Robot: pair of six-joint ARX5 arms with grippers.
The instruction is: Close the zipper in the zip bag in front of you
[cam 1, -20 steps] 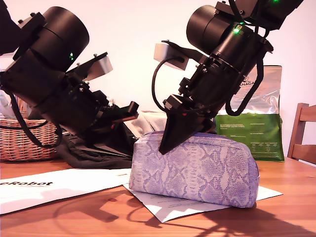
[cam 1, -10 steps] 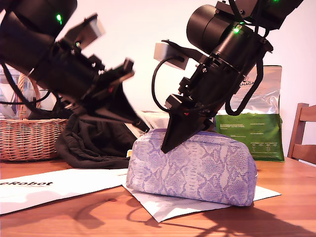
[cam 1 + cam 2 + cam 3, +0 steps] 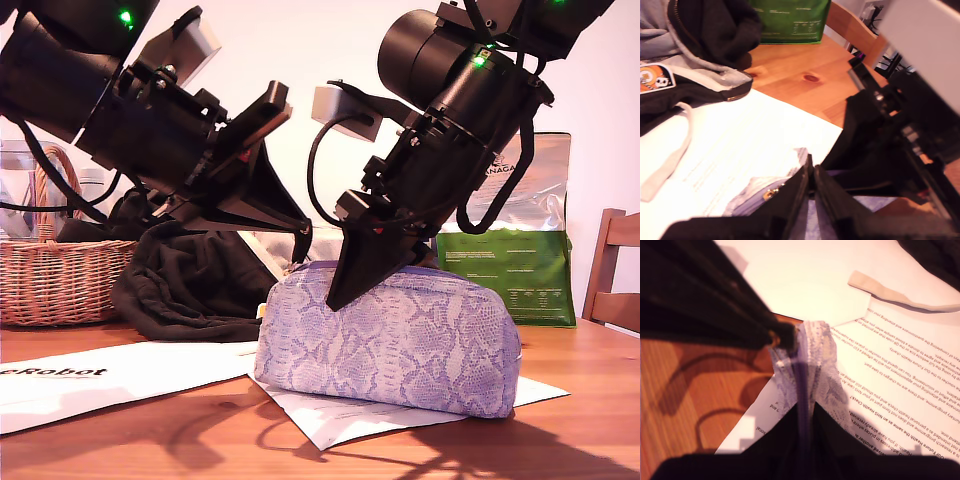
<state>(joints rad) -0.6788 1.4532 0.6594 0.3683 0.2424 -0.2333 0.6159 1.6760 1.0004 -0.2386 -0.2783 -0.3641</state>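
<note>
Pinching zipper (image 3: 801,371) pull at zip bag (image 3: 400,340) end: first gripper (image 3: 811,176), jaws nearly closed. Second gripper (image 3: 802,415) clamped on bag's ridge, mid-length.

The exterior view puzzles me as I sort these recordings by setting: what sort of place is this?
Probably a home, perhaps a dining room, rather than a lab: a varnished wooden table with a wooden chair beside it, a woven wicker basket, a heap of black clothing and a silver-and-green foil bag.
</note>
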